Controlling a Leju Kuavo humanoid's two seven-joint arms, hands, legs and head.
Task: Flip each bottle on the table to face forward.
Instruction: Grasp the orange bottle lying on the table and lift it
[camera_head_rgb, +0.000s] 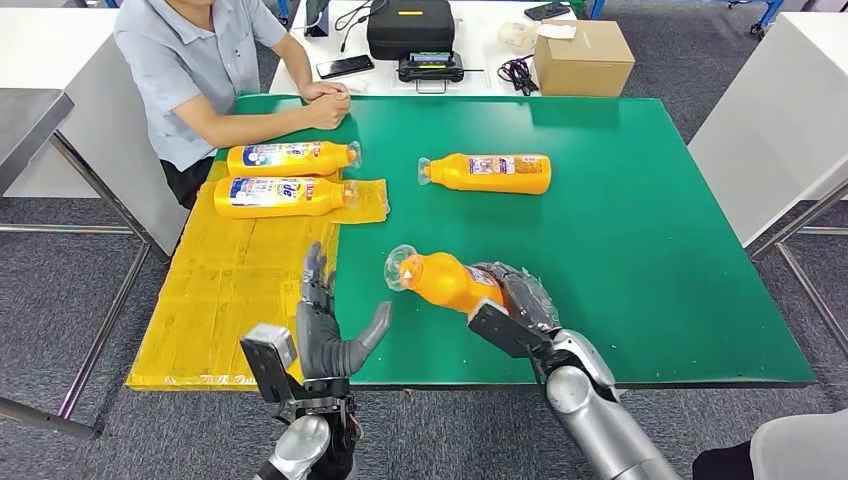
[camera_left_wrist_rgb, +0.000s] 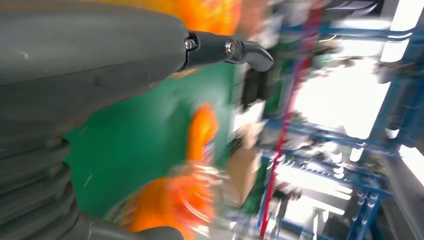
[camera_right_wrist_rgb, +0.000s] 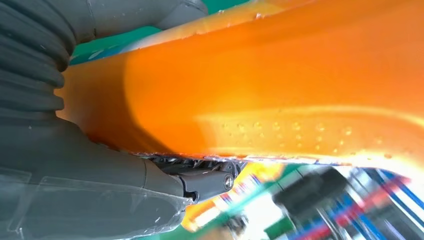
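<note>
My right hand (camera_head_rgb: 522, 300) grips an orange bottle (camera_head_rgb: 445, 279) by its lower body, lifted off the green table (camera_head_rgb: 640, 230) with its clear cap pointing left toward my other hand. The same bottle's orange side (camera_right_wrist_rgb: 280, 85) lies right against the right wrist camera. My left hand (camera_head_rgb: 325, 325) is raised at the table's front edge with fingers spread, holding nothing, a short gap from the cap. A third orange bottle (camera_head_rgb: 488, 172) lies on its side mid-table. Two labelled bottles (camera_head_rgb: 290, 158) (camera_head_rgb: 280, 196) lie on the yellow mat (camera_head_rgb: 230, 290).
A person sits at the far left corner with forearms and clasped hands (camera_head_rgb: 325, 105) resting on the table. Behind the table a white desk holds a black case (camera_head_rgb: 410, 28), a cardboard box (camera_head_rgb: 583, 58) and phones. White tables flank both sides.
</note>
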